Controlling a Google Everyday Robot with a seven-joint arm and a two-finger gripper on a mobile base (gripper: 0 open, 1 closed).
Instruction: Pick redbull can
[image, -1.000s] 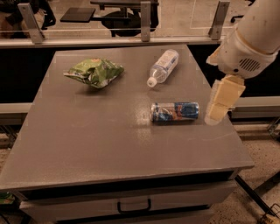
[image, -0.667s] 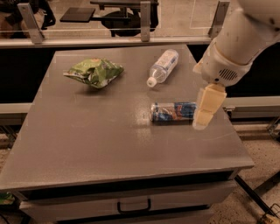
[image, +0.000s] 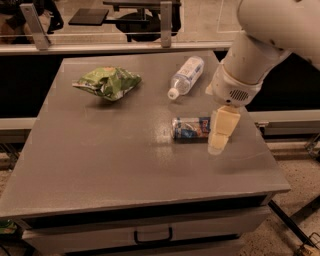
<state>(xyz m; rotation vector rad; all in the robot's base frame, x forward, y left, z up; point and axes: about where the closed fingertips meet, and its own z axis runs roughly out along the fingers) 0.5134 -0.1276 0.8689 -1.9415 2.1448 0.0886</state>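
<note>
Redbull can (image: 189, 128) is lying on its side just right of centre, blue and silver. My gripper (image: 220, 134) hangs at its right end; can't tell if it's open. Grey table (image: 100, 165), speckled floor (image: 302, 175) lower right.

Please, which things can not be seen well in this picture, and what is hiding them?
1. Camera view: the right end of the redbull can, which lies on its side, is hidden behind the gripper.
2. Camera view: whether the gripper touches the can or hangs above the table cannot be told from this one angle.
3. Camera view: the arm is cut off by the top and right edges.
</note>
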